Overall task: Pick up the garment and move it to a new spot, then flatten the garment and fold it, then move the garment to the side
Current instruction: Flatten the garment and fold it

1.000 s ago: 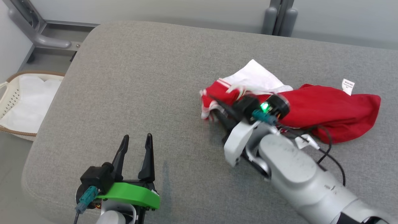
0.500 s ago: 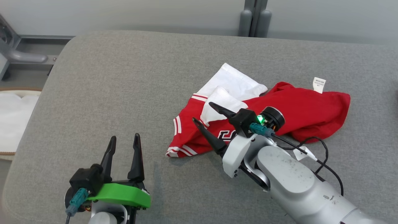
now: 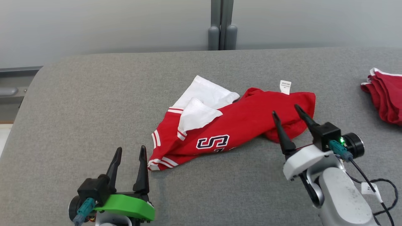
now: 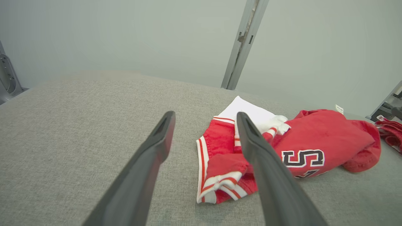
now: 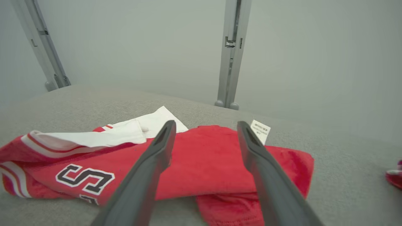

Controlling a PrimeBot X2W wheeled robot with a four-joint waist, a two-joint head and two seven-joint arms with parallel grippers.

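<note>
Our right gripper (image 3: 285, 110), fingers apart and empty, points at the right end of the red shirt (image 3: 238, 125). Our left gripper (image 3: 131, 148), also spread and empty, sits just beside its striped hem. The shirt lies crumpled mid-table (image 3: 110, 94), its long axis running between both hands.

Garment (image 3: 238, 125) on table (image 3: 94, 110), left of pile (image 3: 386, 94)

Garment (image 3: 238, 125) was soft, matt cloth, red with white panels. Tag (image 3: 285, 87) looked thin and papery. Table (image 3: 94, 103) wore coarse grey woven fabric, matt. Fingers (image 3: 281, 133) were dark, smooth, matt plastic. Green mount (image 3: 125, 205): plastic, slight sheen. Forearm (image 3: 342, 201): pale smooth shell, speckled. Post (image 3: 222, 25) looked like satin grey metal.
</note>
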